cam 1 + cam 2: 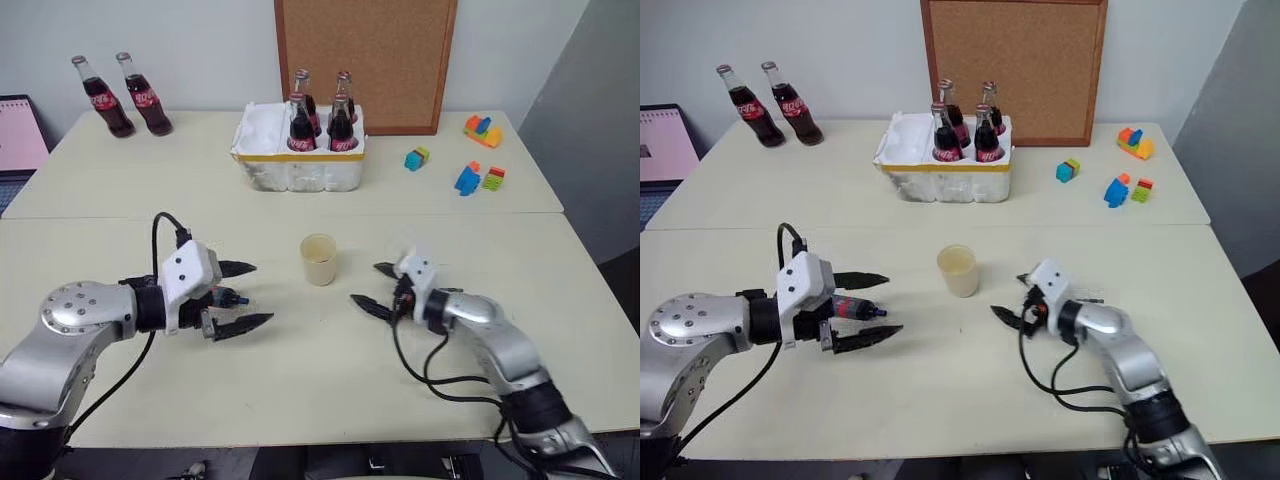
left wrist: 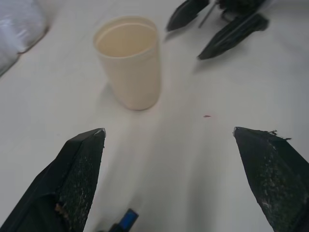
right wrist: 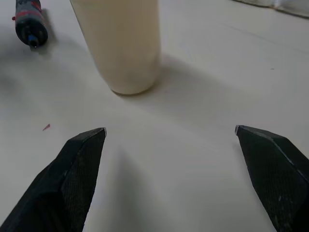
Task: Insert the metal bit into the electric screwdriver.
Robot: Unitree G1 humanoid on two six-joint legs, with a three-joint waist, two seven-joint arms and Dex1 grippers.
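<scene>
right eye view: electric screwdriver (image 1: 853, 307) lies on the table below the wide-open, empty left gripper (image 1: 871, 307); next, move the right gripper to the cup.

The scene is bright and evenly lit, with soft light that seems to come from above. On the table (image 1: 300, 370) the shadows are weak and short; the paper cup (image 2: 129, 60) throws only a pale, blurred shadow beside its base. No strong glare shows on the matte surface. In both eye views the picture is quite sharp, with slight softness near the corners. In the wrist views the black fingers (image 3: 72, 188) at the lower corners look soft, and the far background is out of focus.
</scene>
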